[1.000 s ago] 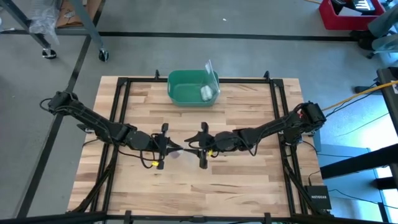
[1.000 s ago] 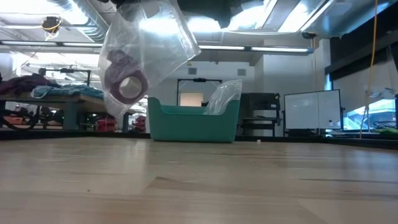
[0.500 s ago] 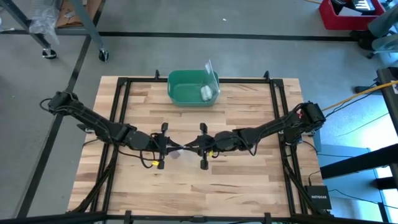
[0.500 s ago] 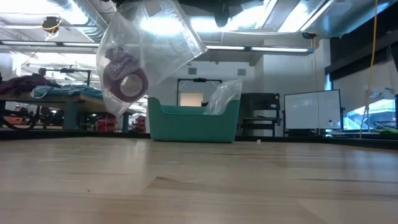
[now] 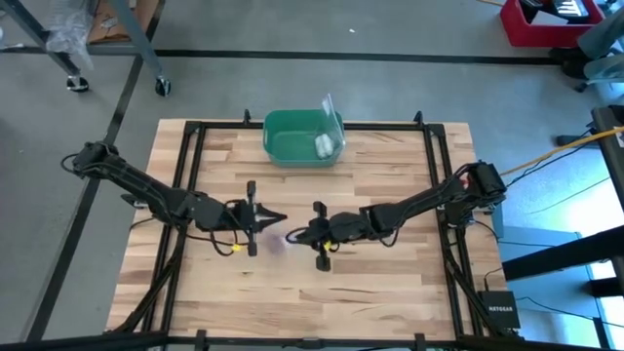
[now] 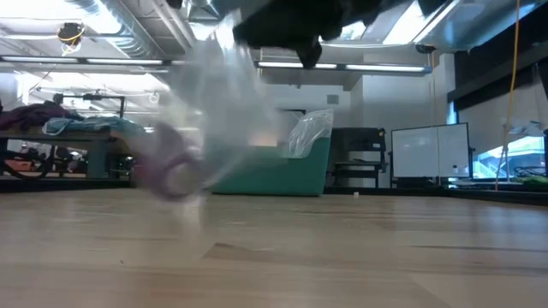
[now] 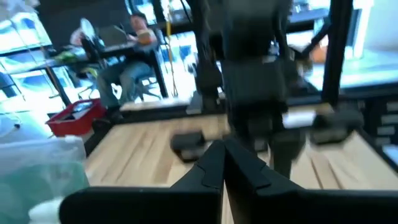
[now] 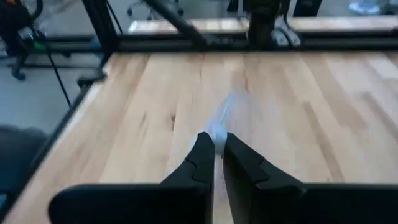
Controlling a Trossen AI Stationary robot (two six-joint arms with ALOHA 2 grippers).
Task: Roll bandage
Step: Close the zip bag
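The bandage is a purple roll inside a clear plastic bag. The bag hangs blurred and low over the table's middle, and shows faintly in the high view. My right gripper is shut on the bag's upper edge. My left gripper stands just left of it. It is shut, and in its wrist view nothing shows between the fingers. Whether the roll touches the wood cannot be told. My right gripper pinches an edge of the clear bag between its two fingertips. It comes from the table's right side, slanting a little downward. The bag hangs below and ahead of the fingers, with the purple roll in its bottom, low over the table.
A green bin stands at the table's far middle edge, holding a white roll and a clear bag. A dark frame runs around the wooden table. Bare wood lies near the front edge. A seated person shows in the room beyond the table.
My right gripper has shut on the bag's edge and sunk toward the table. The bag with the purple roll hung high a moment ago and has swung down close to the wood. My left gripper stayed shut and shifted slightly toward the far edge, away from the bag.
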